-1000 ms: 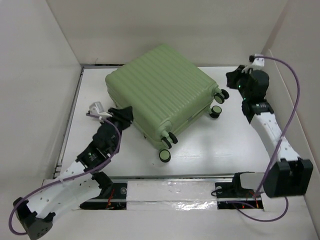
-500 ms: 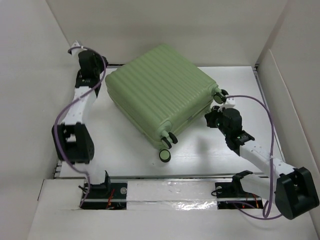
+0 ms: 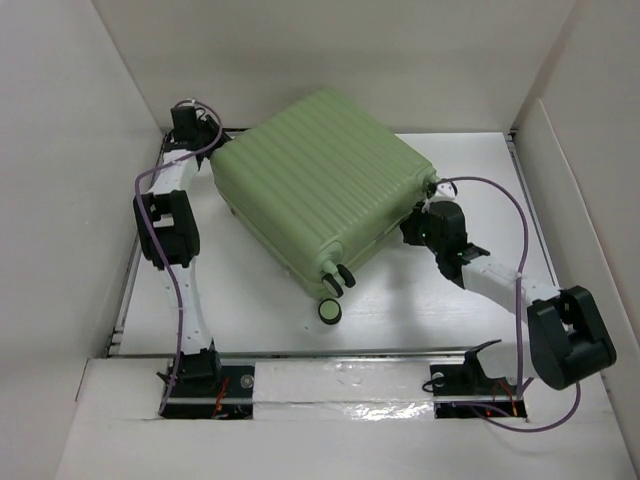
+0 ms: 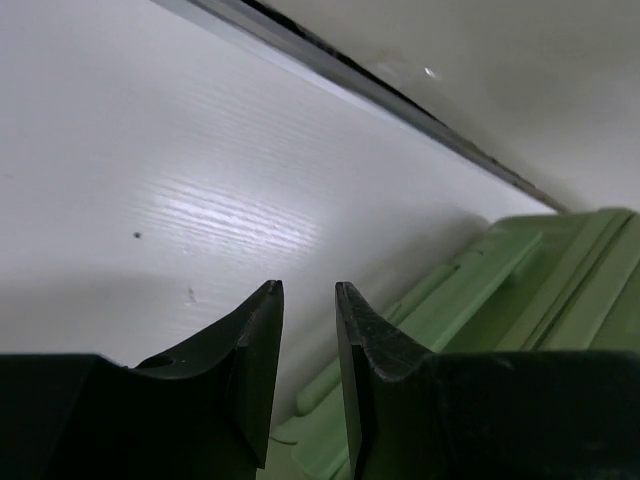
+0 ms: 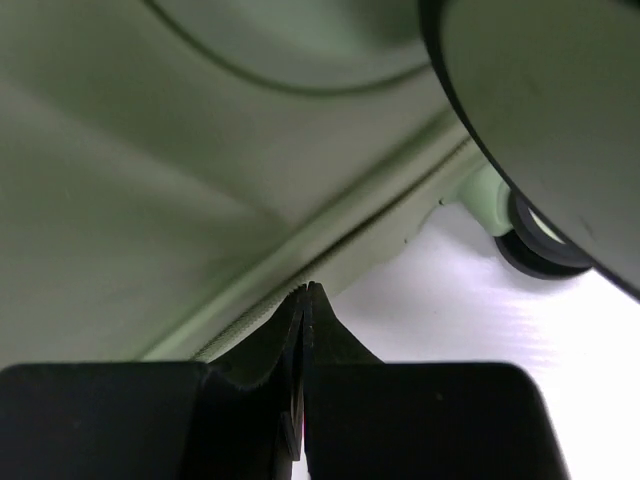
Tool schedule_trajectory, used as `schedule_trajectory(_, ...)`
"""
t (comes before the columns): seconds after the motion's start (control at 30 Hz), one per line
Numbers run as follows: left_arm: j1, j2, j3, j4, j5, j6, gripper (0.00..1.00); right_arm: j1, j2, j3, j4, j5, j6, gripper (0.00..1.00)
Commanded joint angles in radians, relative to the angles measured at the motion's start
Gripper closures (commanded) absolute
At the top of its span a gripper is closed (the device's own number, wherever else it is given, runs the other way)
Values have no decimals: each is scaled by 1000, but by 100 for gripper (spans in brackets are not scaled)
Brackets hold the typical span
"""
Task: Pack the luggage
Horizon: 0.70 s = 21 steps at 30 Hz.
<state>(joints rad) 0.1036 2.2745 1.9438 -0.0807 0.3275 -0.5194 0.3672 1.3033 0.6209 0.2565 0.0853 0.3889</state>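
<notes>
Luggage [image 3: 322,190] lying shut, my left gripper [image 4: 306,295] at its far-left corner, fingers [image 4: 255,350] slightly parted, my right gripper [image 5: 307,295] pinched together at its seam [image 5: 372,222], right arm [image 3: 500,285] stretched low.

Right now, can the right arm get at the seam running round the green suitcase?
Probably yes: the shut right gripper has its tips right at the seam of the luggage, with nothing between them; a black wheel sits off to one side.

Bare table [image 3: 420,310] on the near side of the luggage [image 3: 320,180]; narrow gap along the left wall [image 3: 80,150]
</notes>
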Motion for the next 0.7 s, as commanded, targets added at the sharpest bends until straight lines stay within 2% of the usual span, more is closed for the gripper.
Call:
schedule_trajectory(0.0,-13,-43,14,53,114,22,75,-4,27,101,107,4,-1,100)
schedule_trajectory(0.07,-22,-94,-148,157,146,-22,75,-4,71,156,112,7,-25,100)
schedule_trajectory(0.1,-22,-95,-149,203,154,-40,75,-4,89,157,107,5,-25,100)
schedule_trajectory(0.13,-31,-140,-248,238,153,-56,76,-4,109,201,98,2,-39,100)
schedule_trajectory(0.2,-51,-209,-377,359,124,-141,81,-28,168,241,72,-19,-56,100)
schedule_trajectory(0.23,-61,-312,-564,424,93,-180,81,-37,186,278,64,-33,-71,100)
schedule_trajectory(0.27,-82,-369,-673,564,3,-226,81,-37,218,292,66,-50,-79,100)
schedule_trajectory(0.3,-91,-415,-766,638,-33,-310,81,-54,238,310,67,-82,-84,100)
schedule_trajectory(0.33,-100,-494,-930,697,-53,-345,81,-63,255,332,67,-122,-99,100)
schedule_trajectory(0.4,-145,-562,-1060,820,-119,-392,82,-73,312,420,32,-195,-126,100)
schedule_trajectory(0.43,-162,-631,-1156,837,-143,-389,82,-73,330,454,6,-214,-162,100)
schedule_trajectory(0.5,-212,-706,-1238,842,-220,-372,82,-73,375,547,-66,-245,-192,100)
schedule_trajectory(0.53,-228,-795,-1320,843,-244,-348,82,-73,385,574,-86,-251,-211,100)
schedule_trajectory(0.67,-310,-1047,-1493,759,-371,-266,82,-73,483,736,-207,-352,-274,99)
